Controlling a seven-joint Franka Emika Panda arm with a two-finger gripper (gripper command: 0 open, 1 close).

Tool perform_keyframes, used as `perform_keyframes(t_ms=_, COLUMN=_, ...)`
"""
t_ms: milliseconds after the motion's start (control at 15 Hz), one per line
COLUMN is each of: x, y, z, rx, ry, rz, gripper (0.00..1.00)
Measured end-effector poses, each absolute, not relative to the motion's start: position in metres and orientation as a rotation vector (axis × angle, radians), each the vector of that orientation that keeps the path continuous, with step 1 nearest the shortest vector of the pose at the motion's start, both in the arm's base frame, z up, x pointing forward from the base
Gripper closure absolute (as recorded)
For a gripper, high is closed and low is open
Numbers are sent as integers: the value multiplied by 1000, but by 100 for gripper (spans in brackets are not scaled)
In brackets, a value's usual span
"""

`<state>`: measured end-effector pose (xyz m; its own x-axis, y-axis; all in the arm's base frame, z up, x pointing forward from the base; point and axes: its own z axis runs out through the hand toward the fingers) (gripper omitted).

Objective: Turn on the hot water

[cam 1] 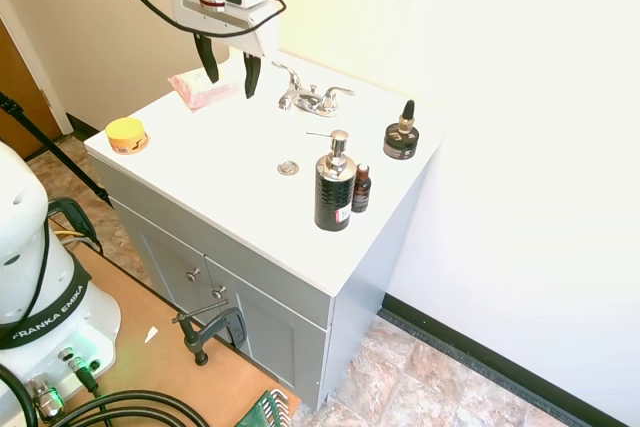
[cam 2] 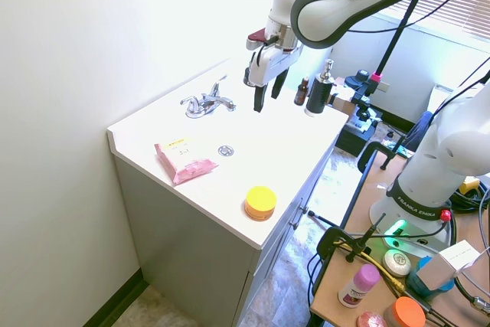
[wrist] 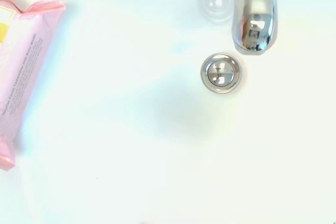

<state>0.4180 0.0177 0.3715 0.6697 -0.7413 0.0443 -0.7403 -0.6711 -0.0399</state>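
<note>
Faucet [cam 1: 312,97] sits at the back of the white tabletop [cam 1: 240,147] by the wall, with its two slim lever handles sticking out sideways along the wall line and the spout pointing toward the drain [cam 1: 288,168]. The gripper [cam 1: 228,72] hangs up in the air with its fingers apart and nothing in them, just off the faucet's pink-packet [cam 1: 202,89] side, so I'd guess the nearer handle is the easy reach. Wrist view only catches the spout tip, drain and packet edge; the handles show up only in the two exterior views.
</note>
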Motion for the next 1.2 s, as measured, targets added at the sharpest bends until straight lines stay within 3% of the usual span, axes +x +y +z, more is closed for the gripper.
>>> perform_keyframes(t_ms=267, x=435, y=28, z=380, rx=-2837, ry=1338, rz=-161, gripper=0)
perform_keyframes(t_ms=867, x=546, y=71, z=353, rx=-2638, ry=1478, rz=-656, gripper=0)
perform_keyframes(t_ms=1200, x=571, y=81, z=335, rx=-2621, ry=1504, rz=-716, gripper=0)
